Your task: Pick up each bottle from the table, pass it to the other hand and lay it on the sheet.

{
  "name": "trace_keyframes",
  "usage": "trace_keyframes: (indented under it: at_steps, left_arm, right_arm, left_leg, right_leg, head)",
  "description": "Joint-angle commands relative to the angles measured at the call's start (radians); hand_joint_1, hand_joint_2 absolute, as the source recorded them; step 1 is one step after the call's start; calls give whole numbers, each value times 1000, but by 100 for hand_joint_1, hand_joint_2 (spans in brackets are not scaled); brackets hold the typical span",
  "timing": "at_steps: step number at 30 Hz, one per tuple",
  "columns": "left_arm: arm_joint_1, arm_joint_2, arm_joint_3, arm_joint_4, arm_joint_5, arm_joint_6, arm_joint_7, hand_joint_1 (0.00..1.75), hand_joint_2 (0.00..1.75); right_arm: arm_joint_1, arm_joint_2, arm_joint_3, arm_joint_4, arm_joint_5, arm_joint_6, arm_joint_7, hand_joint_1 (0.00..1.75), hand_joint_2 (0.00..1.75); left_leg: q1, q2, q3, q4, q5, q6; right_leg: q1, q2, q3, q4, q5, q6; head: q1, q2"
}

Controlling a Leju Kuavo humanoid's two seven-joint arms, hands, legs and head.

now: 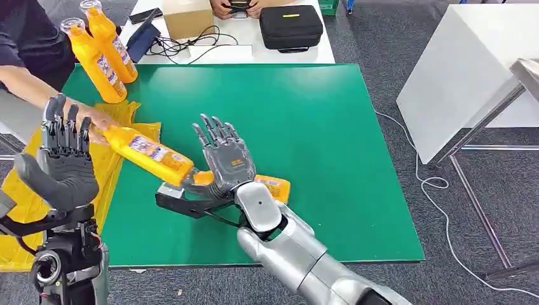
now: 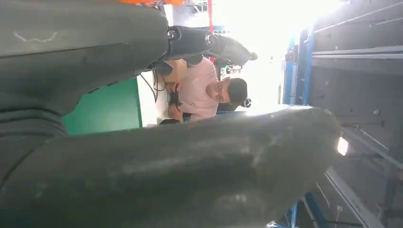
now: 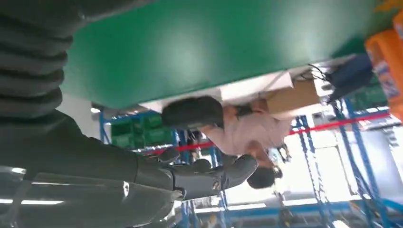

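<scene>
The right hand (image 1: pixel 222 159) hovers over the green table (image 1: pixel 318 127) near its front edge, fingers spread and pointing away from the robot, holding nothing. One orange bottle (image 1: pixel 149 154) slants just beside that hand, its far end held up by a person's hand above the yellow sheet (image 1: pixel 19 190) at the table's left edge; whether the right thumb touches its near end I cannot tell. A second bottle (image 1: pixel 273 186) lies flat partly under the right wrist. The left hand (image 1: pixel 63 162) is raised over the sheet, fingers upright and close together, empty as far as the head view shows. Two more bottles (image 1: pixel 105 51) stand at the far left corner. The step in hand looks like the pick-up, so the right hand should settle on one bottle (the slanted one is still in the person's hand), close around its middle and lift it level. The left hand is already open for the pass, and release should wait until it grips firmly.
</scene>
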Motion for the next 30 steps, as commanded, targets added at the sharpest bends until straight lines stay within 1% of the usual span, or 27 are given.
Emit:
trace_keyframes:
  at_steps: [1,2,3,4,5,6,7,8,9,10,11,12,13,14,15,16,17,18,19,21,22,24,25,28,29,30]
  left_arm:
    - [-23,4,13,43,0,4,1,0,0]
    - [-23,6,12,43,2,5,4,0,0]
    - [-25,7,12,42,4,6,8,0,0]
    - [-26,8,12,41,5,5,9,0,0]
    - [-27,8,12,41,5,4,10,0,0]
    - [-27,8,12,41,5,4,10,0,0]
    - [-27,8,12,41,5,4,10,0,0]
    - [-27,7,13,42,6,5,11,0,0]
    - [-27,3,14,41,9,3,15,0,0]
    - [-29,0,16,39,9,2,18,0,0]
    - [-30,-3,19,35,9,2,21,0,0]
    - [-30,-6,25,29,11,4,23,0,0]
    - [-25,-6,32,22,13,12,22,0,0]
    - [-18,-7,41,15,16,11,20,0,0]
    - [-13,-8,49,10,17,4,20,0,0]
    - [-13,-8,49,10,17,4,20,0,0]
    - [-9,-13,60,8,20,4,17,0,0]
    - [-7,-14,64,9,21,1,16,0,0]
    - [-9,-17,72,9,24,0,14,0,0]
    - [-19,-19,75,14,25,-4,15,0,0]
    - [-22,-19,75,15,25,-3,17,0,0]
    - [-37,-20,69,18,26,-3,28,0,0]
    - [-40,-20,66,18,28,-1,35,0,0]
    - [-39,-22,56,14,26,6,43,0,0]
    - [-39,-22,56,14,26,6,43,0,0]
    - [-39,-22,56,14,26,6,43,0,0]
  right_arm:
    - [-78,-29,30,167,-38,53,21,0,175]
    - [-81,-29,29,173,-46,79,27,0,175]
    - [-80,-29,22,191,-67,128,55,0,175]
    - [-80,-29,23,200,-67,134,57,0,175]
    - [-79,-29,21,209,-66,125,54,0,175]
    - [-79,-29,21,209,-66,125,54,0,175]
    - [-79,-29,21,209,-66,125,54,0,175]
    - [-79,-29,19,216,-68,130,58,0,175]
    - [-81,-29,16,230,-79,159,88,0,175]
    - [-86,-29,24,242,-78,190,113,0,175]
    - [-83,-29,23,240,-72,192,123,0,175]
    - [-70,-29,15,223,-48,178,110,0,175]
    - [-46,-29,-1,184,-12,146,88,0,175]
    - [-10,-37,-25,119,34,136,65,0,175]
    - [18,-44,-42,60,65,171,72,0,175]
    - [18,-44,-42,60,65,171,72,0,175]
    - [57,-60,-56,-28,97,164,46,0,175]
    - [87,-72,-66,-99,115,157,21,0,175]
    - [130,-90,-76,-206,136,166,-1,0,175]
    - [175,-108,-78,-328,156,187,-15,0,175]
    - [181,-110,-80,-348,158,201,-13,0,175]
    - [207,-116,-82,-394,160,232,-20,0,175]
    - [219,-126,-71,-409,176,242,-22,0,175]
    - [254,-143,-63,-417,186,241,-24,0,175]
    - [254,-143,-63,-417,186,241,-24,0,175]
    - [254,-143,-63,-417,186,241,-24,0,175]
  left_leg:
    - [-1,-1,5,-1,-1,1]
    - [0,-1,3,-1,0,0]
    - [-1,-2,6,-1,-1,1]
    - [-1,-1,4,-1,0,0]
    - [-1,-2,7,-1,-2,1]
    - [0,-1,4,-1,0,0]
    - [-1,-2,9,-1,-2,1]
    - [0,-2,3,-1,0,0]
    - [-1,-2,9,-1,-3,1]
    - [-1,-1,6,-1,-2,0]
    - [-1,-1,5,-1,-1,0]
    - [-1,-2,8,-1,-2,1]
    - [0,-2,5,-1,-1,0]
    - [-1,-2,8,-1,-3,0]
    - [0,-2,4,-1,-1,0]
    - [0,-1,4,-1,-1,0]
    - [-1,0,8,-1,-3,0]
    - [0,-1,5,-1,-2,0]
    - [0,-1,8,0,-3,0]
    - [0,-3,3,-1,-1,0]
    - [0,-4,8,0,-3,1]
    - [0,-2,3,-1,-1,0]
    - [0,-3,6,0,-3,0]
    - [0,-3,2,-1,-1,0]
    - [0,-4,10,0,-5,0]
    - [0,-3,3,-1,-2,0]
  right_leg:
    - [0,-2,5,0,-2,0]
    - [0,-2,3,-1,-1,0]
    - [0,-3,6,0,-2,0]
    - [0,-2,4,0,-1,0]
    - [0,-3,8,0,-3,0]
    - [0,-2,4,-1,-1,0]
    - [0,-4,9,0,-3,0]
    - [0,-2,4,0,-1,0]
    - [0,-3,9,0,-4,0]
    - [0,-3,6,0,-2,0]
    - [0,-2,5,0,-2,0]
    - [0,-3,8,0,-3,0]
    - [0,-3,5,0,-2,0]
    - [0,-4,8,0,-4,0]
    - [0,-3,4,-1,-1,0]
    - [0,-2,4,-1,-1,0]
    - [0,-2,7,0,-3,0]
    - [0,-2,5,0,-2,0]
    - [0,-3,8,0,-3,0]
    - [1,-4,4,-1,-2,0]
    - [0,-5,8,0,-5,0]
    - [0,-3,3,-1,-2,0]
    - [0,-5,7,0,-4,0]
    - [1,-4,3,-1,-3,-1]
    - [0,-7,11,0,-7,-1]
    - [0,-4,4,-1,-3,-1]
  head:
    - [0,0]
    - [0,0]
    - [0,0]
    - [0,0]
    - [0,0]
    - [0,0]
    - [0,0]
    - [0,0]
    - [0,0]
    - [0,0]
    - [0,0]
    - [0,0]
    - [0,0]
    - [0,0]
    - [0,0]
    - [0,0]
    - [0,0]
    - [0,0]
    - [0,0]
    - [0,0]
    - [0,0]
    - [0,0]
    - [0,0]
    - [0,0]
    - [0,0]
    - [0,0]
